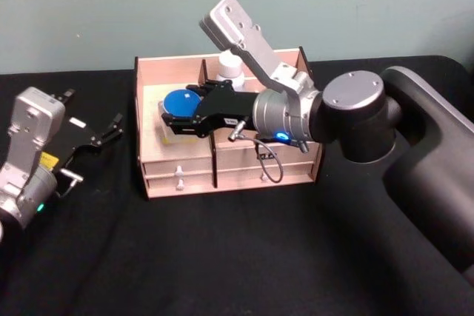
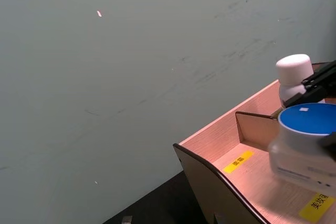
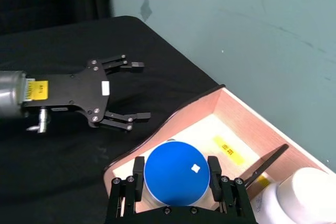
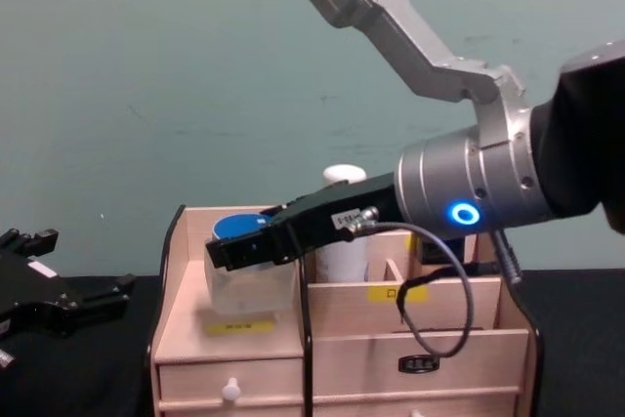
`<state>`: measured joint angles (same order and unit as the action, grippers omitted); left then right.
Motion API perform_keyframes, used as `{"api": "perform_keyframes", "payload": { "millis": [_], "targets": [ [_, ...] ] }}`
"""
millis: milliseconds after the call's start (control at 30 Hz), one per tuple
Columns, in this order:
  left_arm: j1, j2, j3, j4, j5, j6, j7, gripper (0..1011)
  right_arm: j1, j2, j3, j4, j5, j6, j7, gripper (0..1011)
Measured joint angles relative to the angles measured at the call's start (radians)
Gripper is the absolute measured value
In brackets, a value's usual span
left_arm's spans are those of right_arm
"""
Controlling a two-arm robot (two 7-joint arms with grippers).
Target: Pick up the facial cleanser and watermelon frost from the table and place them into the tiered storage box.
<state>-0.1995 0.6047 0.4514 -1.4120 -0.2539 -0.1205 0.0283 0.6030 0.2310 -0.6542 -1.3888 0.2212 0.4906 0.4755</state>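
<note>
My right gripper [image 1: 178, 106] is shut on a clear jar with a blue lid [image 3: 176, 174], holding it by the sides in the left upper compartment of the tiered storage box [image 1: 178, 164]. The jar [image 4: 249, 280] is at or just above the compartment floor; I cannot tell if it touches. A white bottle with a white cap [image 1: 229, 64] stands upright in the back compartment, beside the jar [image 2: 307, 145]. No label shows which one is the facial cleanser and which the watermelon frost. My left gripper [image 1: 92, 109] hangs open and empty left of the box.
The box [image 4: 420, 314] stands on a black tablecloth [image 1: 222, 257] near a teal wall. It has small knobbed drawers along its front and yellow labels on its shelves. My right arm reaches across the top of the box from the right.
</note>
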Motion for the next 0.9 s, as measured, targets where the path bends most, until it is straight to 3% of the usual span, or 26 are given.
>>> {"api": "perform_keyframes", "payload": {
  "millis": [233,900],
  "targets": [
    [0.0,0.0,0.0,0.0,0.0,0.0,0.0,1010,0.014,-0.023,0.0,0.036,-0.012,0.001,-0.01,730],
    [0.0,0.0,0.0,0.0,0.0,0.0,0.0,1010,0.01,-0.043,0.012,0.048,-0.043,0.027,-0.021,730]
  ]
}}
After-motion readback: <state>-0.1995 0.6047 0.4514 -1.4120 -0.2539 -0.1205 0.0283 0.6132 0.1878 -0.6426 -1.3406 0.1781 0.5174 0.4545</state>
